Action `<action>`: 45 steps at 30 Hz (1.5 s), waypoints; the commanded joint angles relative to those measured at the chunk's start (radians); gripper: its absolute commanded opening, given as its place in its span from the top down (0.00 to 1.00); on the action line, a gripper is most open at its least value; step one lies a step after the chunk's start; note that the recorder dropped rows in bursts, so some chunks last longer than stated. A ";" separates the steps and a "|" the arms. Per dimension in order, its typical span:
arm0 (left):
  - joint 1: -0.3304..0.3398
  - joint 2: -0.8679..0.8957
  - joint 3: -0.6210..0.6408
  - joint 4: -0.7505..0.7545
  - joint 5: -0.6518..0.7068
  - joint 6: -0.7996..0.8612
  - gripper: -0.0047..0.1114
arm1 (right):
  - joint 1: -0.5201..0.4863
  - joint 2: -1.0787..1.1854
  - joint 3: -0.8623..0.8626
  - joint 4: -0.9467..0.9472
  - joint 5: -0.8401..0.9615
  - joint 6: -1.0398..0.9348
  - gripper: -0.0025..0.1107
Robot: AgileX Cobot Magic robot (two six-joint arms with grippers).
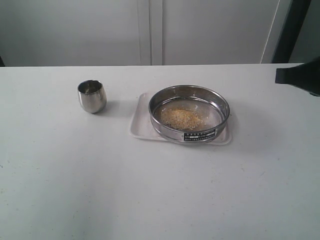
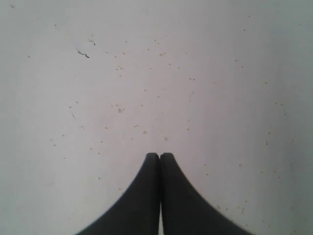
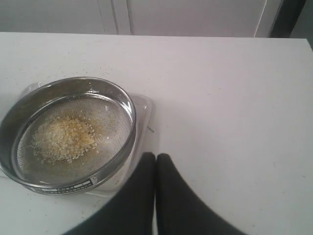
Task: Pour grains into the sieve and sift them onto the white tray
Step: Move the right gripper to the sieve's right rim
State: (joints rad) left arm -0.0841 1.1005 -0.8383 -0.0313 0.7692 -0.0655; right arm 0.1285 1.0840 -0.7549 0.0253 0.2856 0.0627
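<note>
The round steel sieve [image 1: 189, 114] rests on the white tray [image 1: 138, 125] at mid-table. A pale golden heap of grains [image 1: 183, 118] lies on its mesh. In the right wrist view the sieve [image 3: 68, 134], its grains [image 3: 64, 138] and a strip of tray [image 3: 143, 122] sit just beside my right gripper [image 3: 156, 155], which is shut and empty above the table. Part of the right arm [image 1: 300, 76] shows at the exterior view's right edge. My left gripper [image 2: 159, 155] is shut and empty over bare table dotted with stray grains; the exterior view does not show it.
A small rounded steel cup [image 1: 92, 96] stands upright on the table left of the tray. The white table [image 1: 160, 190] stretches wide around them, with a pale wall behind.
</note>
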 commanded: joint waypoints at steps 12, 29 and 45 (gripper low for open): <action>0.002 -0.008 0.004 -0.011 0.006 0.002 0.96 | 0.005 0.385 -0.309 0.273 0.322 -0.207 0.98; 0.002 -0.008 0.004 -0.011 0.006 0.002 0.96 | 0.043 0.630 -0.524 0.290 0.408 -0.241 0.98; 0.002 -0.008 0.004 -0.011 0.006 0.002 0.96 | 0.080 0.794 -0.657 0.102 0.377 -0.165 0.98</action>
State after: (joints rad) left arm -0.0841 1.1005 -0.8383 -0.0313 0.7692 -0.0655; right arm 0.2092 1.8644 -1.4028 0.1986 0.6878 -0.1629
